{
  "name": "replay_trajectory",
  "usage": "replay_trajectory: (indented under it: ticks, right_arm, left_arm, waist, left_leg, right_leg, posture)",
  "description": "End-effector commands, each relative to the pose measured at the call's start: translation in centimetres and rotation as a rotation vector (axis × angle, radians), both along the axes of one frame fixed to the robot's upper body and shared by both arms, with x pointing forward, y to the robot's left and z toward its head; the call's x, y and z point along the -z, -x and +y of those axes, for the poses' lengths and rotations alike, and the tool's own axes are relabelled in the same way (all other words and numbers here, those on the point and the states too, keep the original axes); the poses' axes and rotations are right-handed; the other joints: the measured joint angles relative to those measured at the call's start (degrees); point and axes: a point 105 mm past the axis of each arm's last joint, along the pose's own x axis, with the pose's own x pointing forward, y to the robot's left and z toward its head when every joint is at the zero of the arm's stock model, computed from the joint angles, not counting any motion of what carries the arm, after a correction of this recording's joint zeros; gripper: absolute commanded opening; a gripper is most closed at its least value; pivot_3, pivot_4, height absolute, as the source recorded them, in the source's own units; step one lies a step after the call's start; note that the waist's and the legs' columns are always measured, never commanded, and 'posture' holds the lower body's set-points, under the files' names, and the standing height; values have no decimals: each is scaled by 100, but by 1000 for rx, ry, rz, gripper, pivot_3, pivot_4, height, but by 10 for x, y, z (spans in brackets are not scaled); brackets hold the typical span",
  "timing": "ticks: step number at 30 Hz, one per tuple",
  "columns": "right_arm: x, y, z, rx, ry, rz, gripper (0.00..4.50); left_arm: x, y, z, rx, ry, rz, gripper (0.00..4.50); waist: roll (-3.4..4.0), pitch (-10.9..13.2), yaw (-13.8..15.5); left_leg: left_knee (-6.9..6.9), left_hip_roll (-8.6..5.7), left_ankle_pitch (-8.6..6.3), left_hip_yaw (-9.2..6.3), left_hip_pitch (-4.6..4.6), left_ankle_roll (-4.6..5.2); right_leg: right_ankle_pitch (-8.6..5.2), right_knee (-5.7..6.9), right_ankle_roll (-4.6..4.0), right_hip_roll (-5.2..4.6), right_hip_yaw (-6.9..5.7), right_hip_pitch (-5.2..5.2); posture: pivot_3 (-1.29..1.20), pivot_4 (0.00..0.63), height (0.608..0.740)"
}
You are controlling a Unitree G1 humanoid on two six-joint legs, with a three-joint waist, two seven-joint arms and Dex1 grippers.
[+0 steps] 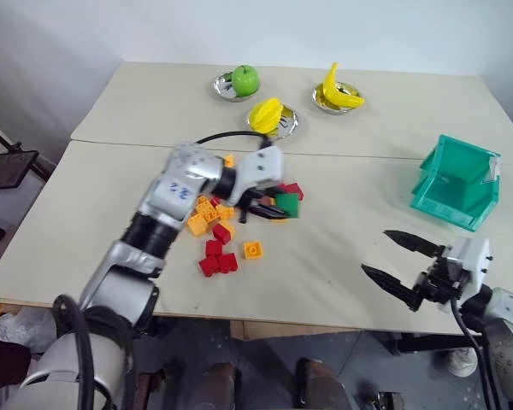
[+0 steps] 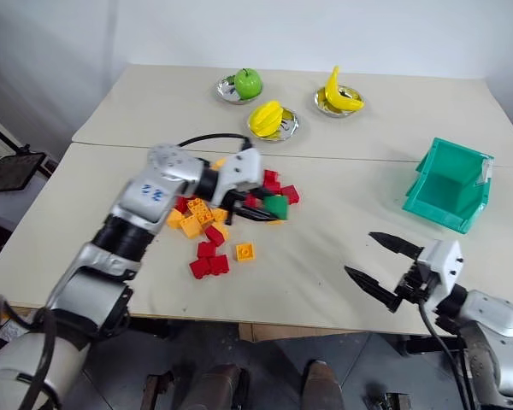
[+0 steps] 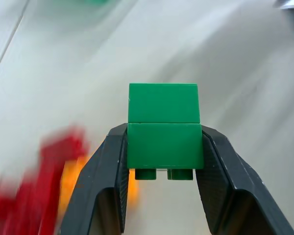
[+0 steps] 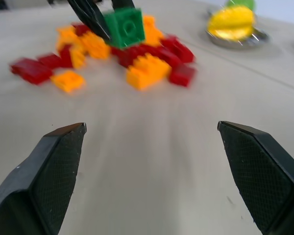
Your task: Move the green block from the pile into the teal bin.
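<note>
The green block (image 3: 164, 129) is pinched between the two black fingers of my left gripper (image 1: 274, 207). It hangs just above the right edge of the pile (image 1: 218, 226) of red, orange and yellow bricks in the middle of the table. The right wrist view shows the green block (image 4: 126, 27) lifted over the pile (image 4: 137, 58). The teal bin (image 1: 431, 166) stands at the right side of the table, its open front facing the pile. My right gripper (image 1: 377, 251) hovers open near the table's front edge, between the pile and the bin, with nothing in it.
Three small metal plates sit at the back: one with a green apple (image 1: 244, 80), one with a yellow fruit (image 1: 267, 114), one with a banana (image 1: 338, 90). Bare tabletop lies between the pile and the bin.
</note>
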Motion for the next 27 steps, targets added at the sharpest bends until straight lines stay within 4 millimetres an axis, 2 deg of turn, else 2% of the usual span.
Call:
replay_trajectory:
  ticks: [1, 4, 9, 10, 12, 14, 17, 21, 25, 27]
  right_arm:
    - [-7, 7, -24, 90, 39, -34, 4500]
    - [-5, 18, -46, 182, 49, -25, 4500]
    - [0, 32, -44, 202, 39, -12, 4500]
    - [1, 33, -43, 207, 29, -11, 4500]
    - [2, 36, -42, 213, 23, -9, 4500]
    - [4, 36, -42, 219, 18, -5, 4500]
    - [6, 36, -43, 219, 11, -4, 4500]
    - [8, 34, -43, 208, 6, -8, 4500]
    - [9, 24, -45, 182, 0, -10, 4500]
    - [8, 18, -46, 166, -12, 6, 4500]
  left_arm:
    - [18, 0, -40, 26, -3, -11, 1506]
    - [46, 9, -78, 67, -26, -31, 1506]
    - [56, 9, -95, 51, -17, -68, 1506]
    - [54, 10, -97, 55, 3, -58, 2242]
    - [49, 12, -96, 77, 34, -23, 2777]
    - [41, 12, -93, 94, 82, -18, 3496]
    - [19, 4, -78, 82, 209, 8, 4360]
    - [-3, -4, -42, 79, 367, 28, 4360]
    - [-22, 5, 15, 113, 542, -30, 4435]
    - [-28, 8, 46, 74, 601, -91, 4435]
  waist:
    - [-1, 0, -12]
    - [-5, 3, -7]
    - [-10, 6, -58]
    - [-10, 6, -56]
    - [-6, 4, -40]
    - [-6, 3, -25]
    - [-5, 3, -24]
    - [1, 0, -46]
    - [8, -5, -102]
    - [10, -5, -106]
  left_leg:
    - [0, 1, 0, 1, 1, 0]
    - [0, 0, 0, 9, 0, 7]
    - [-10, 8, -2, 38, 4, 12]
    - [-10, 11, -2, 40, 6, 11]
    - [-9, 12, 0, 44, 10, 11]
    - [-8, 7, 0, 43, 8, 13]
    - [-8, 5, 0, 41, 4, 15]
    - [-9, 7, 0, 40, 4, 14]
    - [-10, 11, 0, 41, 14, 13]
    - [-7, 12, 1, 26, 13, 11]
  right_leg:
    - [0, 0, 0, 0, 0, 0]
    - [3, -8, 6, 0, 4, 1]
    - [7, -20, 14, 0, 12, -7]
    - [8, -18, 15, 0, 12, -8]
    - [8, -15, 16, 0, 15, -8]
    - [10, -16, 20, -4, 17, -8]
    - [12, -23, 22, -5, 17, -8]
    - [12, -22, 22, -4, 16, -11]
    - [13, -16, 21, -4, 20, -10]
    - [13, -12, 20, -4, 21, -11]
  posture:
    - [0, 150, 740]
    - [0, 150, 740]
    - [0, 150, 740]
    - [0, 150, 740]
    - [0, 150, 740]
    - [0, 150, 740]
    - [0, 150, 740]
    - [0, 150, 740]
    - [0, 150, 740]
    - [0, 150, 740]
